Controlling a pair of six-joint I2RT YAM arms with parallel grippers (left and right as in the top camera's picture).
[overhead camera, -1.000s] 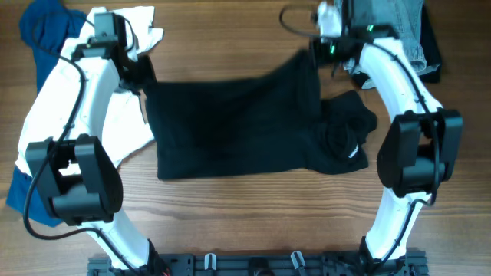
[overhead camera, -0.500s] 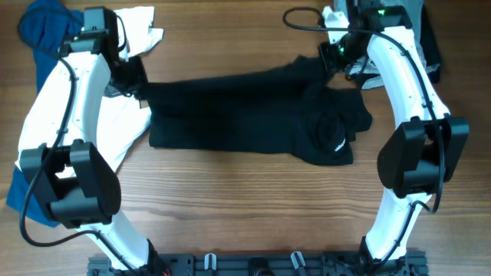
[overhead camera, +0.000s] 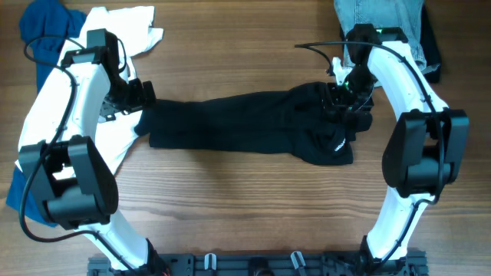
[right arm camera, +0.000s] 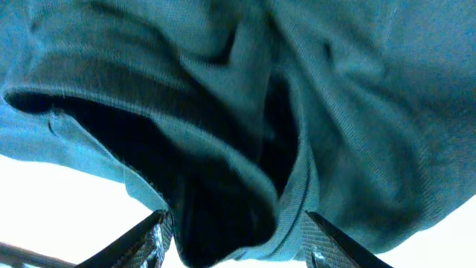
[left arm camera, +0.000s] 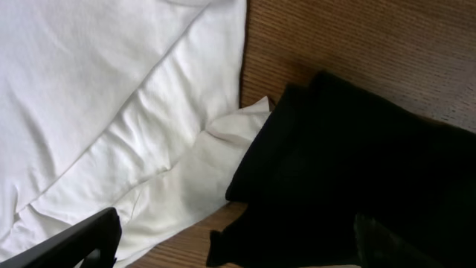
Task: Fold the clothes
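A black shirt (overhead camera: 238, 123) lies across the middle of the wooden table as a long narrow band, bunched at its right end (overhead camera: 337, 142). My left gripper (overhead camera: 140, 96) hovers at the band's left end, wide open. In the left wrist view the black shirt's corner (left arm camera: 335, 164) lies below the left gripper (left arm camera: 238, 242), partly over a white garment (left arm camera: 97, 112). My right gripper (overhead camera: 343, 96) sits over the bunched right end. The right wrist view shows the right gripper (right arm camera: 238, 240) with its fingers apart and a loose fold of the shirt (right arm camera: 223, 149) between them.
A white shirt (overhead camera: 126, 31) and a blue garment (overhead camera: 42, 23) lie at the back left, under the left arm. More blue cloth (overhead camera: 19, 192) reaches the left edge. Jeans (overhead camera: 380, 15) and a dark item (overhead camera: 433, 54) lie at the back right.
Both arms drew the shirt's far edge toward the front, folding it into a narrow band. Both grippers, shut on the fabric before, now stand apart.
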